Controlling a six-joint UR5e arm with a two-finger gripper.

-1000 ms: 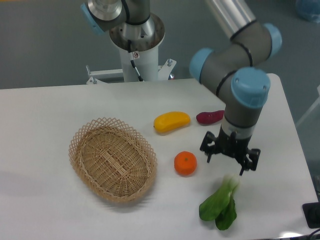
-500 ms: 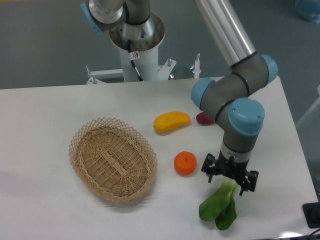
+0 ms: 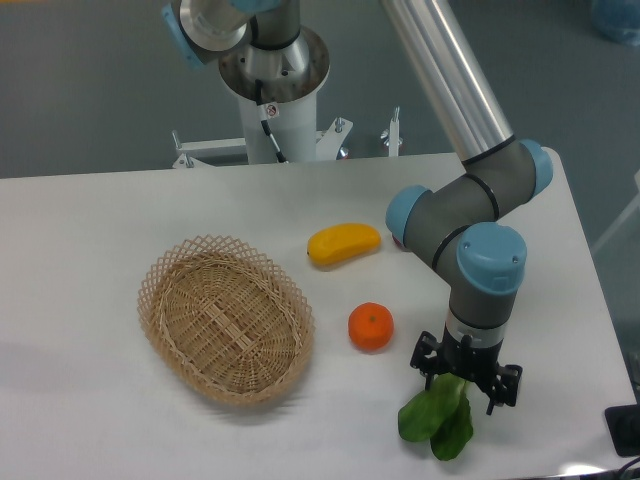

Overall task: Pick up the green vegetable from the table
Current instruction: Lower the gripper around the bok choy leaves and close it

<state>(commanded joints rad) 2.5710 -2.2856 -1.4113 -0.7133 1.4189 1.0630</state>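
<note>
- The gripper (image 3: 466,377) is set low over the green vegetable (image 3: 440,418); its jaws are seen spread around the stem.
- The stem should be centred before closing.

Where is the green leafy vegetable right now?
The dark green leafy bok choy lies on the white table near its front right edge, directly under the hand, right of the orange.
</note>
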